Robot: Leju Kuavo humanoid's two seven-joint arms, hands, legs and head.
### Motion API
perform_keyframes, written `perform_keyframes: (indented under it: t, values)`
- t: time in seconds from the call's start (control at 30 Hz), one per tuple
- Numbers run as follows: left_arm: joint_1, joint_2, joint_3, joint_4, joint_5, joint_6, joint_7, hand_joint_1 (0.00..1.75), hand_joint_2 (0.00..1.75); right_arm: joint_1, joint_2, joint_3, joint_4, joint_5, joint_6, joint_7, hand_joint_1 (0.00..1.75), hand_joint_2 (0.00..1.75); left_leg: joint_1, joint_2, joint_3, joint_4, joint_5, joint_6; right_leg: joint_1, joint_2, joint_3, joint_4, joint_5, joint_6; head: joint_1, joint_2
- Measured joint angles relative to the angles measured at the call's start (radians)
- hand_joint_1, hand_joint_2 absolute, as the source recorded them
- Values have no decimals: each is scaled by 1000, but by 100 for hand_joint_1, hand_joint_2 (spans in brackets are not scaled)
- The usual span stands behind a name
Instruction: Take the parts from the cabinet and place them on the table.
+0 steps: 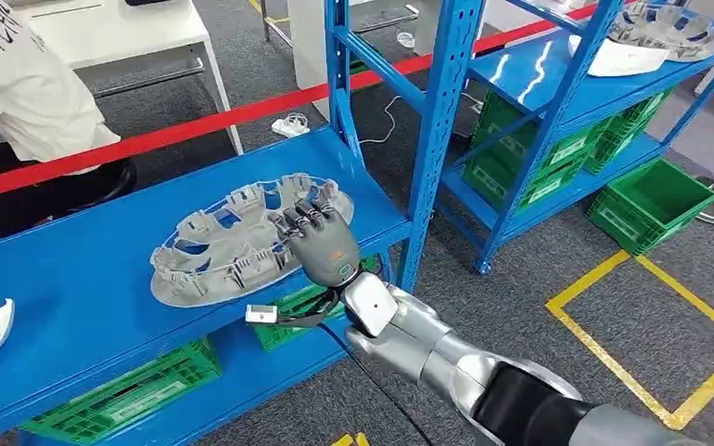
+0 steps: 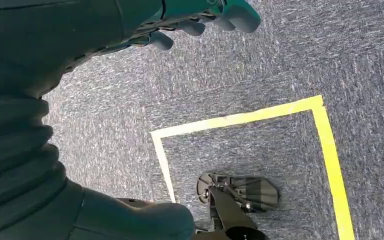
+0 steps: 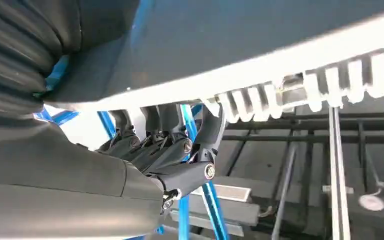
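1. Gripping the near rim of the grey oval part (image 1: 242, 243), the right hand (image 1: 321, 243) reaches up from the 5 o'clock corner of the head view, its dark fingers (image 1: 305, 217) curled over the part's edge.
2. The part lies flat on the blue shelf (image 1: 84, 297) of the cabinet, near the picture's centre, with its ribbed inner side facing up.
3. In the right wrist view, the fingers (image 3: 160, 145) close around the part's pale toothed rim (image 3: 290, 95).
4. The left hand (image 2: 195, 20) hangs over grey carpet crossed by a yellow taped line (image 2: 240, 119); its fingers hold nothing, but how far they are spread cannot be told.
5. Green crates (image 1: 121, 395) sit under the shelf at 7 o'clock.
6. A second blue rack (image 1: 558, 102) stands at 2 o'clock, carrying another grey part (image 1: 665, 26).
7. A person in a white shirt (image 1: 28, 84) sits at 10 o'clock.
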Motion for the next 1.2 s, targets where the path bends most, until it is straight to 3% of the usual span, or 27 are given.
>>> perform_keyframes:
  t: [0.2, 0.37, 0.57, 0.93, 1.2]
  values:
    - [-1, -2, 0, 0, -10, 0, 5, 0, 175, -124, -76, 192, -25, 0, 56, 170, 175, 175, 0, 0, 0, 0, 0, 0, 0, 0, 0, 0, 0, 0, 0, 0]
    - [-6, -5, 0, 0, -23, 14, 8, 0, 175, -241, -130, 303, -54, 0, 111, 167, 175, 175, 0, 0, 0, 0, 0, 0, 0, 0, 0, 0, 0, 0, 0, 0]
    - [-11, -7, 0, 0, -27, 27, 11, 0, 175, -343, -154, 390, -49, 0, 113, 153, 175, 175, 0, 0, 0, 0, 0, 0, 0, 0, 0, 0, 0, 0, 0, 0]
    - [-12, -8, 0, 0, -19, 27, 11, 0, 175, -487, -154, 466, -2, -2, 124, 129, 175, 175, 0, 0, 0, 0, 0, 0, 0, 0, 1, 0, 0, 0, 0, 0]
    - [-13, -12, 0, 0, -23, 20, 11, 0, 175, -547, -157, 513, 34, -2, 121, 186, 175, 175, 0, 0, 0, 0, 0, 0, 0, 0, 0, 0, 1, 0, 0, 0]
